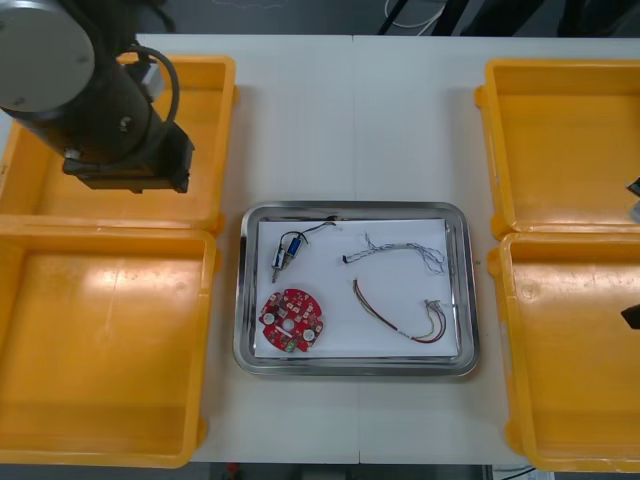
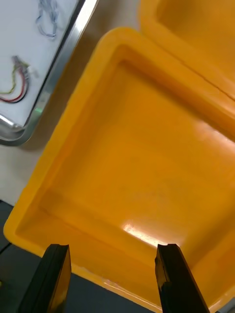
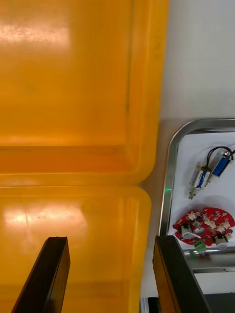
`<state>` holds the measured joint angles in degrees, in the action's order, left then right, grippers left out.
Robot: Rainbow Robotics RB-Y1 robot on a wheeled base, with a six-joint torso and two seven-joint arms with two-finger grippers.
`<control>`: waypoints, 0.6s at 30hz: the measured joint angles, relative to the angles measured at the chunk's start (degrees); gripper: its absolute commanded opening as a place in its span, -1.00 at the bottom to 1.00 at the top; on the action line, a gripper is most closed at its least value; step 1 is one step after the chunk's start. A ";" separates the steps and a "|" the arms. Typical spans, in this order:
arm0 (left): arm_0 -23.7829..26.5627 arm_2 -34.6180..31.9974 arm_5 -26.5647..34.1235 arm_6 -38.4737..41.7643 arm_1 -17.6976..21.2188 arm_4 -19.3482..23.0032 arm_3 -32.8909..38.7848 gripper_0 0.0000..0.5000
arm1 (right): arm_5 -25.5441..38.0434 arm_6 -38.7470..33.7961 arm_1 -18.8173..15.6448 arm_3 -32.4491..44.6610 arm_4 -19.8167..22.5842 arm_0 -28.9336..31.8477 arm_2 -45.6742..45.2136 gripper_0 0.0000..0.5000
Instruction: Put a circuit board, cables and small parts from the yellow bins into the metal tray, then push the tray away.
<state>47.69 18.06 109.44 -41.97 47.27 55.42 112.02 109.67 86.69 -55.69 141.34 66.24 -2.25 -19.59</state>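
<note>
Metal tray loaded: circuit board, blue-white cable, red-yellow cable, small metal part. Left pincer, right pincer spread, empty, over yellow bins. Tray push remains.

Your left arm is a dark cylinder with a grey round cap and black cable; left hand and right hand have flat black fingers.

Place: an electronics workshop or lab.
Furniture: a plain light table with four large yellow plastic bins.
Goods: a shiny rectangular metal tray holding a round red circuit board and thin loose cables.
</note>
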 measured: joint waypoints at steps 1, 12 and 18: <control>-0.98 -1.21 0.04 -0.85 0.61 0.32 0.53 1.00 | -0.39 0.00 -0.69 1.13 0.62 -0.01 0.78 1.00; -14.30 -12.65 0.14 -7.95 6.55 1.18 7.94 1.00 | -4.43 0.00 -2.78 7.82 3.64 -5.05 10.60 1.00; -22.28 -20.71 0.17 -8.02 8.59 1.85 10.60 1.00 | -6.81 0.00 -2.82 7.81 2.30 -16.48 25.89 1.00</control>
<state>25.41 -2.65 109.61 -49.99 55.85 57.27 122.62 102.86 86.68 -58.51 149.15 68.54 -18.74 6.30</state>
